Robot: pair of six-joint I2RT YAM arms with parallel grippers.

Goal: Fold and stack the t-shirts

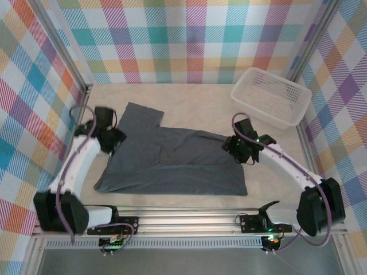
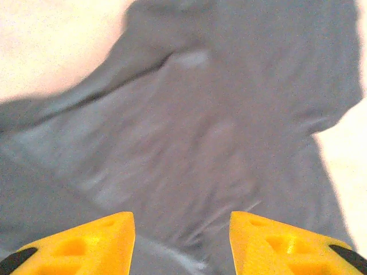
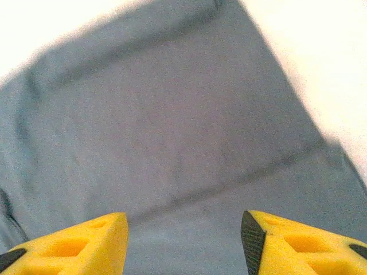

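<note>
Shirt [image 1: 172,163] lies flat in the mid of the desk [image 1: 195,97], one sleeve [image 1: 140,114] poking to 11 o'clock. Thin, soft, light. I'd guess it drapes and slides on itself, so pinch hems/corners, not the mid panel. L fingers [image 2: 86,243] spread, nothing btwn, over shirt's 9 o'clock edge. R fingers [image 3: 80,243] spread too, over its 3 o'clock edge. Room: bare desk at 12. Basket [image 1: 298,109] at 2 o'clock, apart from shirt. Rail [image 1: 189,217] near hem at 6.

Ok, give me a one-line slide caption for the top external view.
Left gripper and right gripper, both open, over opposite sides of a spread dark grey t-shirt; white basket far right.
</note>
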